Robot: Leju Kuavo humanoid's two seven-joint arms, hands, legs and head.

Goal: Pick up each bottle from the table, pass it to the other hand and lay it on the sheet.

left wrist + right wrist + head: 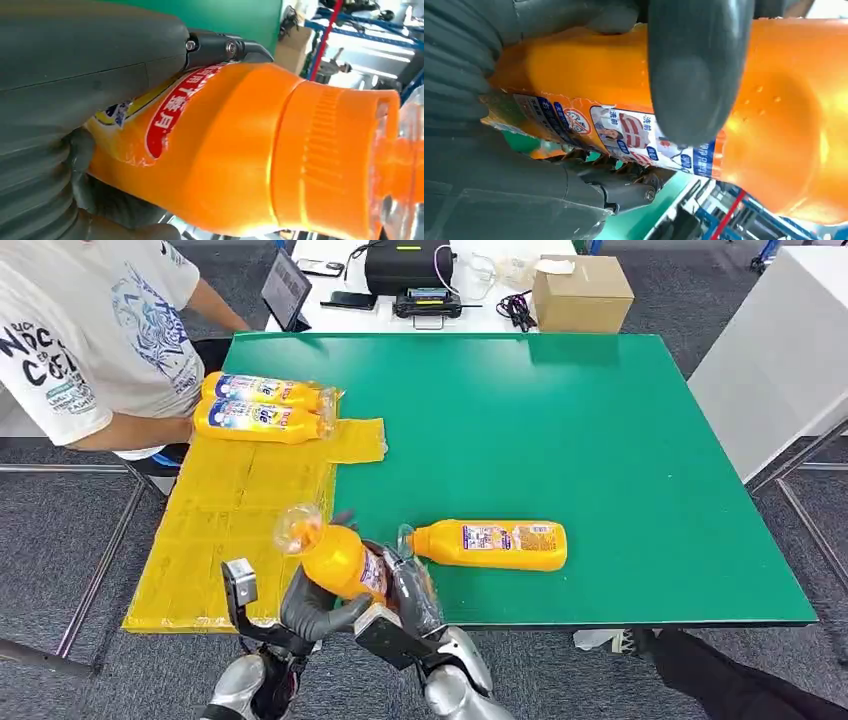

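Both hands meet at about 6 o'clock in the head view, at the near edge of the table (600,440). The left hand (318,608) holds its grey thumb and dark fingers open around the upper part of an orange bottle (340,558). The right hand (412,602) holds the same bottle from the other side, its fingers pressed on the label. So only the right hand grips the bottle. The bottle is up off the table and tilted, with its clear cap pointing toward 11 o'clock. In the left wrist view the orange neck and see-through cap of the bottle (260,150) fill most of the picture. In the right wrist view a thick grey thumb (696,70) lies across the bottle's body. Just past the hands, toward 2 o'clock, a second orange bottle (490,544) lies flat on the green table with its cap pointing at the hands. Farther out, near 10 o'clock, two more bottles (262,407) lie side by side, touching, on the far end of the yellow sheet (230,530). A person in a white shirt (90,340) stands beside them at 10 o'clock. A cardboard box (582,292) sits at 1 o'clock, beyond the table.
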